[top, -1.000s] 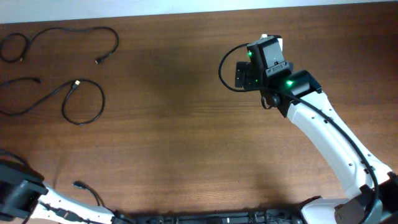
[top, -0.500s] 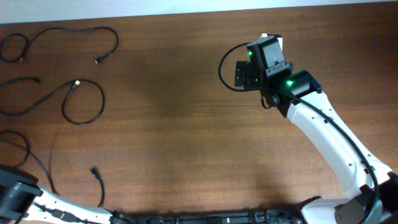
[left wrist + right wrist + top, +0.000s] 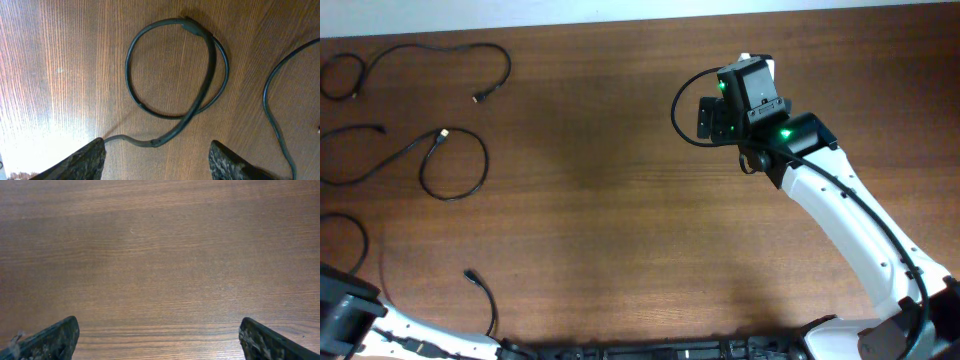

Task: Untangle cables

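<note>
Three thin black cables lie apart on the left of the wooden table: a top cable [image 3: 430, 47], a middle cable [image 3: 455, 165] with a loop, and a bottom cable [image 3: 470, 276] near the left arm. In the left wrist view the bottom cable forms a round loop [image 3: 197, 30], and its tail runs down to the left fingertip. My left gripper [image 3: 157, 150] stands open just short of that tail, holding nothing. My right gripper [image 3: 160, 330] is open over bare wood, far right of the cables [image 3: 712, 118].
A further cable strand [image 3: 265, 97] curves down the right side of the left wrist view. The left arm's body [image 3: 345, 315] fills the bottom-left corner, and the white right arm [image 3: 850, 230] crosses the right half of the table.
My left gripper has opened and let go of the bottom cable. That cable has settled, its plug end shifting up and right and a loop showing at the left edge. The right arm has not moved.
</note>
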`<state>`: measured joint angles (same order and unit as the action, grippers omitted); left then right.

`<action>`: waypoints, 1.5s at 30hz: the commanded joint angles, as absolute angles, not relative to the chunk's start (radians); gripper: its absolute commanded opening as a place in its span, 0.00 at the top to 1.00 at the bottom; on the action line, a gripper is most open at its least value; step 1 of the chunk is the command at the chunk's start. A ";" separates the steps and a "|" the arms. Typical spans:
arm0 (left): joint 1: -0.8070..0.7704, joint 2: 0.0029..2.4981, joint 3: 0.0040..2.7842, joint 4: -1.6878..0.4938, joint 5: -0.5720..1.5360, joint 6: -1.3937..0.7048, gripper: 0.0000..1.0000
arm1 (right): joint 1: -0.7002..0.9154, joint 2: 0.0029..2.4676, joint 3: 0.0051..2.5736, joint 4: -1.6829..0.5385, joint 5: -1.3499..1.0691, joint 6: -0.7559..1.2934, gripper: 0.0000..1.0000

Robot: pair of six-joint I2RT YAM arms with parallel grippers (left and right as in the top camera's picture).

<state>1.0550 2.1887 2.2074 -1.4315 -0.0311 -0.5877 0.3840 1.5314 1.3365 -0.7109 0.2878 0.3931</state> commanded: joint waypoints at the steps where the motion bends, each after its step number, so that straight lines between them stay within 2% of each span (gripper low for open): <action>1: 1.055 2.196 2.209 -1.431 -0.042 -0.591 0.36 | 0.384 1.534 1.327 -0.707 0.300 0.399 0.00; 3: 1.044 2.196 2.196 -1.425 -0.042 -0.591 0.53 | 0.384 1.534 1.327 -0.706 0.300 0.402 0.00; 6: 1.022 2.196 2.115 -1.365 -0.042 -0.591 0.54 | 0.384 1.534 1.327 -0.704 0.300 0.402 0.00; 7: 1.015 2.197 2.073 -1.332 -0.042 -0.591 0.58 | 0.384 1.534 1.327 -0.703 0.300 0.402 0.00; 9: 1.010 2.197 2.008 -1.282 -0.043 -0.591 0.81 | 0.384 1.534 1.327 -0.703 0.300 0.402 0.00; 13: 1.015 2.197 1.880 -1.150 -0.053 -0.579 0.85 | 0.384 1.534 1.327 -0.703 0.299 0.402 0.00; 14: 1.015 2.197 1.856 -1.121 -0.053 -0.551 0.90 | 0.384 1.534 1.327 -0.702 0.295 0.402 0.00; 15: 1.015 2.197 1.822 -1.080 -0.056 -0.517 1.00 | 0.384 1.534 1.327 -0.701 0.291 0.402 0.01; 19: 1.020 2.198 1.733 -1.081 -0.367 -0.671 1.00 | 0.384 1.534 1.327 -0.699 0.284 0.402 0.00; 21: 1.039 2.198 1.735 -1.084 -0.382 -0.696 1.00 | 0.384 1.534 1.327 -0.693 0.280 0.402 0.00; 23: 1.059 2.197 1.771 -1.081 -0.310 -0.647 0.82 | 0.384 1.534 1.327 -0.691 0.273 0.402 0.00; 26: 1.056 2.197 1.906 -1.089 -0.102 -0.487 0.74 | 0.384 1.534 1.327 -0.691 0.273 0.402 0.00; 27: 1.056 2.197 1.955 -1.096 0.003 -0.459 0.63 | 0.384 1.534 1.327 -0.691 0.273 0.402 0.00; 28: 1.056 2.197 1.991 -1.098 0.107 -0.445 0.35 | 0.384 1.534 1.327 -0.691 0.273 0.402 0.00; 29: 1.056 2.197 2.009 -1.101 0.178 -0.443 0.01 | 0.384 1.534 1.327 -0.691 0.273 0.402 0.00; 31: 1.056 2.197 2.024 -1.106 0.424 -0.410 0.01 | 0.384 1.534 1.327 -0.691 0.273 0.402 0.00; 34: 1.044 2.197 2.024 -1.131 0.647 -0.287 0.01 | 0.384 1.534 1.327 -0.691 0.273 0.402 0.00; 35: 1.036 2.197 2.025 -1.148 0.678 -0.263 0.05 | 0.384 1.534 1.327 -0.691 0.273 0.402 0.00; 37: 1.015 2.195 2.025 -1.189 0.667 -0.263 0.09 | 0.384 1.534 1.327 -0.691 0.273 0.402 0.00; 42: 0.866 2.164 2.025 -1.296 0.646 -0.253 0.09 | 0.384 1.534 1.327 -0.676 0.191 0.402 0.00; 45: 0.754 2.077 2.025 -1.346 0.472 -0.252 0.10 | 0.319 1.534 1.341 -0.702 0.183 0.402 0.00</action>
